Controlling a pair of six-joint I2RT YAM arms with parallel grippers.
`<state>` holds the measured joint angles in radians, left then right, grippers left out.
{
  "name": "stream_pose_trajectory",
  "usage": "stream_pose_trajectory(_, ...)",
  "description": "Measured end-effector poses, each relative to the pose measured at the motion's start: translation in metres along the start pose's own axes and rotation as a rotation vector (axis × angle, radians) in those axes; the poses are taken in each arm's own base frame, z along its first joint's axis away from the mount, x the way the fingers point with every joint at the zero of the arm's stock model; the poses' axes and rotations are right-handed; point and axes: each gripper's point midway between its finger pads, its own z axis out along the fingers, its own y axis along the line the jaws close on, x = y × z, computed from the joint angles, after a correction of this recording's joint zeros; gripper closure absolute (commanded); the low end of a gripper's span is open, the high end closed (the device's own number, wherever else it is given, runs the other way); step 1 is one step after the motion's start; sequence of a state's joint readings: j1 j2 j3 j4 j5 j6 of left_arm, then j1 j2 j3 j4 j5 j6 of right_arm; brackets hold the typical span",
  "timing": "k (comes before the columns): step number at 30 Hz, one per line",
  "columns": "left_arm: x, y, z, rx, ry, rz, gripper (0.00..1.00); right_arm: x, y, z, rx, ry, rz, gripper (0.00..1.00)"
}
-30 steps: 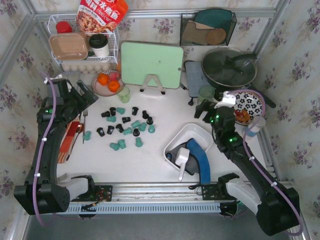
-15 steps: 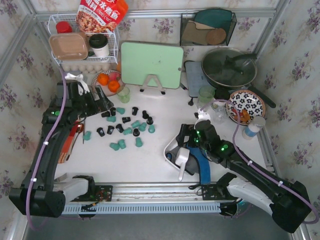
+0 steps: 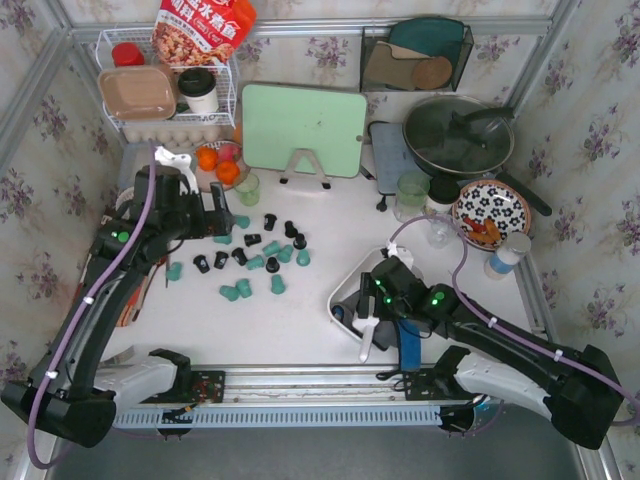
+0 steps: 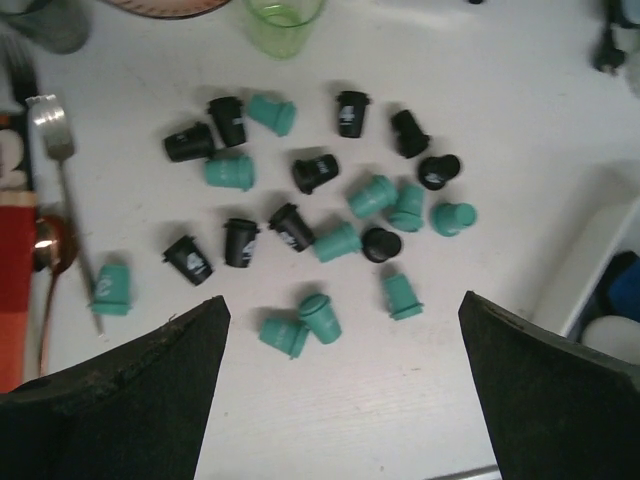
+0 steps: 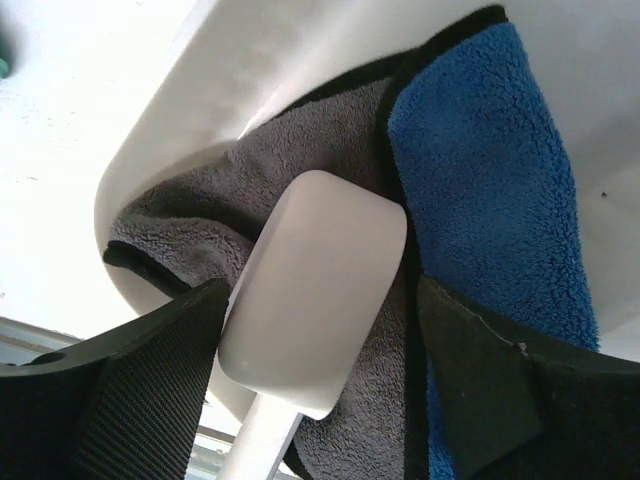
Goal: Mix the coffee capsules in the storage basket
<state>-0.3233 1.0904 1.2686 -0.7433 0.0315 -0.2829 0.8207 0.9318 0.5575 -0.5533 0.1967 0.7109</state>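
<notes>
Several teal and black coffee capsules [image 3: 255, 262] [image 4: 320, 200] lie scattered on the white table, left of the storage basket. The storage basket [image 3: 355, 280] [image 5: 230, 80] [image 4: 600, 250] is a white bin holding a grey cloth [image 5: 180, 220], a blue cloth [image 3: 405, 335] [image 5: 480, 170] and a white scoop [image 3: 365, 335] [image 5: 315, 290]. My left gripper [image 3: 222, 215] [image 4: 340, 400] hovers open over the capsules' left side, nothing between its fingers. My right gripper [image 3: 378, 305] [image 5: 320, 390] is down in the basket, jaws open on either side of the scoop's head.
A green cutting board [image 3: 303, 125] on a stand and two pale green cups [image 3: 247, 187] [image 3: 411, 186] sit behind the capsules. A fork [image 4: 55, 140] and a spoon lie at the left, a plate of oranges [image 3: 215, 165] at the back left. A pan [image 3: 458, 135] and floral plate [image 3: 490, 210] are at the right.
My right arm swung from beside the floral plate down into the basket and its jaws narrowed around the scoop. My left arm moved right, toward the capsules.
</notes>
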Motion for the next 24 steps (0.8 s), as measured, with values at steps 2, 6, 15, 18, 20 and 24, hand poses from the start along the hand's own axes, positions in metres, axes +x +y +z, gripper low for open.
stream_pose_trajectory(2,0.002,0.007,0.000,-0.042,0.005,0.001,0.00,0.004,-0.002,0.000,0.013,0.013,0.012,0.18)
stream_pose_trajectory(6,0.010,-0.011,-0.003,-0.061,0.026,0.123,0.00,0.007,-0.003,0.001,0.029,0.028,0.034,0.25)
stream_pose_trajectory(15,0.024,-0.017,-0.006,-0.100,0.065,0.272,0.00,0.004,0.011,0.002,0.015,0.050,0.063,0.40)
stream_pose_trajectory(18,0.022,-0.015,-0.007,-0.111,0.057,0.277,0.00,-0.003,0.018,-0.001,0.000,0.041,0.071,0.45)
stream_pose_trajectory(20,0.021,-0.016,-0.009,-0.110,0.052,0.277,0.00,-0.010,0.024,-0.004,-0.017,0.025,0.075,0.48)
stream_pose_trajectory(24,0.021,-0.016,-0.010,-0.107,0.049,0.280,0.00,-0.029,0.037,-0.015,-0.051,-0.016,0.081,0.57)
